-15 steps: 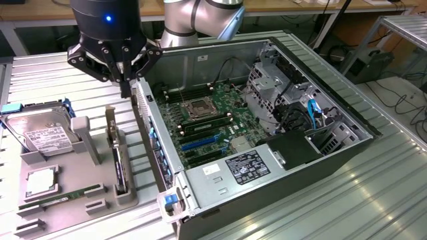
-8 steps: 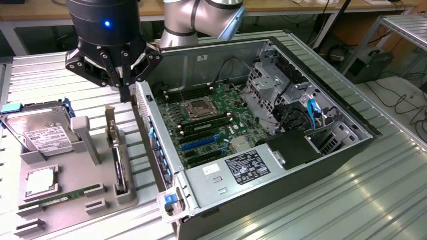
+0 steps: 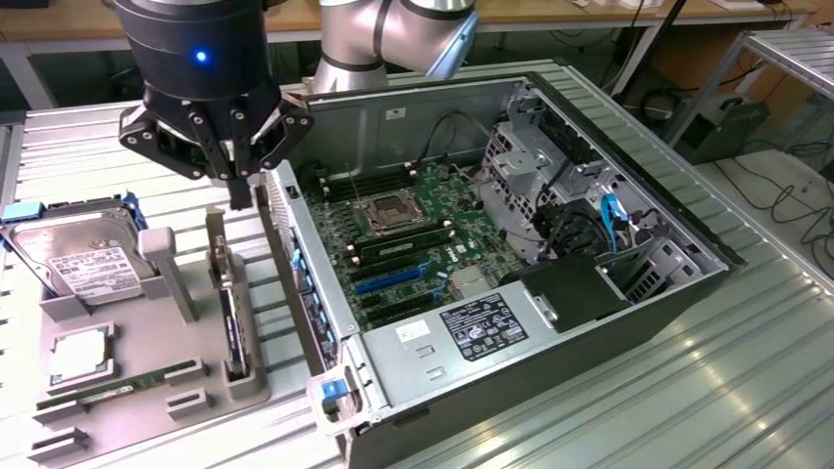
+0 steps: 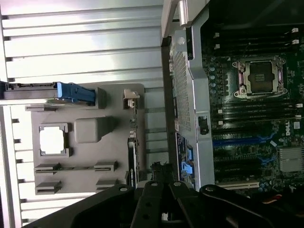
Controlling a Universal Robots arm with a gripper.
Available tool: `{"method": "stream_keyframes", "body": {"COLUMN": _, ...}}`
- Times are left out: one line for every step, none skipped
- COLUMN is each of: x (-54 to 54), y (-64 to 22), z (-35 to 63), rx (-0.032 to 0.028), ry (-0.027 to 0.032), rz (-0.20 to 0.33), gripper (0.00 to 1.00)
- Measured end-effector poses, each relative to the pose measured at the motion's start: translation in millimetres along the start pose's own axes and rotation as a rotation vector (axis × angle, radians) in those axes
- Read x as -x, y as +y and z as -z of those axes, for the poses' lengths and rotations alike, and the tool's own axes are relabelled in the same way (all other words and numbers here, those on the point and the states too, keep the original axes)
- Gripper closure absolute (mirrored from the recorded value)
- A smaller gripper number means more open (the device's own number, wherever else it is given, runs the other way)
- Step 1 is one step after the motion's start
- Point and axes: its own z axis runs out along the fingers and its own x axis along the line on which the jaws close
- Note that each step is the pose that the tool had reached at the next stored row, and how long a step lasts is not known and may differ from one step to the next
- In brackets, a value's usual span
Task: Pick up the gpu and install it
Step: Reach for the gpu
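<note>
- Gripper (image 3: 241, 200) (image 4: 161, 172): black, on the Universal Robots arm, hanging at 12 o'clock of the gpu in the exterior view, close over the card's far end. It is carrying nothing. It is closed; whether it is touching the card cannot be told.
- Gpu (image 3: 233, 318) (image 4: 132, 161): thin dark card, standing on edge in a slot along the 3 o'clock side of the fixture tray, with its silvery-beige bracket at the far end. It is sitting just beside the case's rear wall and is not yet installed.
- Fixture tray (image 3: 144, 322) (image 4: 116, 142): grey moulded holder, lying on the table at 9 o'clock of the computer case.
- Hard drive (image 3: 81, 262) (image 4: 71, 93): silver with a white label and blue rails, resting at the tray's 11 o'clock.
- CPU chip (image 3: 81, 354) (image 4: 52, 141): square and silver, lying flat in a recess at the tray's 8 o'clock.
- RAM stick (image 3: 115, 385) (image 4: 76, 167): narrow and green, lying at the tray's 6 o'clock.
- Computer case (image 3: 651, 322) (image 4: 183, 71): lying on its side with the side panel off.
- Motherboard (image 3: 431, 210) (image 4: 247, 152): green, showing an open CPU socket (image 3: 391, 210) (image 4: 260, 77).
- Power supply (image 3: 463, 330): sitting at the case's 6 o'clock.
- Table (image 3: 743, 391) (image 4: 76, 47): ribbed metal, bearing the tray and the case.
</note>
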Motion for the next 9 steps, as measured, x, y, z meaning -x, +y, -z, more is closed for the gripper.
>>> {"method": "stream_keyframes", "body": {"x": -0.4, "y": -1.0, "z": 0.0, "rx": 0.0000, "ry": 0.0000, "rz": 0.000, "gripper": 0.89}}
{"method": "stream_keyframes", "body": {"x": -0.6, "y": -2.0, "z": -0.1, "rx": -0.0001, "ry": 0.0000, "rz": 0.000, "gripper": 0.89}}
{"method": "stream_keyframes", "body": {"x": -0.9, "y": -3.1, "z": -0.1, "rx": 0.0000, "ry": 0.0001, "rz": 0.000, "gripper": 0.89}}
{"method": "stream_keyframes", "body": {"x": -1.1, "y": -4.2, "z": -0.2, "rx": 0.0000, "ry": 0.0000, "rz": 0.000, "gripper": 0.89}}
{"method": "stream_keyframes", "body": {"x": -1.4, "y": -5.2, "z": -0.3, "rx": 0.0000, "ry": 0.0000, "rz": 0.000, "gripper": 0.89}}
{"method": "stream_keyframes", "body": {"x": -1.6, "y": -6.3, "z": -0.3, "rx": 0.0000, "ry": 0.0000, "rz": 0.000, "gripper": 0.89}}
{"method": "stream_keyframes", "body": {"x": -1.8, "y": -8.1, "z": -0.3, "rx": 0.0000, "ry": 0.0001, "rz": 0.000, "gripper": 0.89}}
{"method": "stream_keyframes", "body": {"x": -2.1, "y": -9.6, "z": -0.4, "rx": 0.0000, "ry": 0.0001, "rz": 0.000, "gripper": 0.89}}
{"method": "stream_keyframes", "body": {"x": -2.3, "y": -10.7, "z": -0.4, "rx": 0.0000, "ry": 0.0000, "rz": 0.000, "gripper": 0.89}}
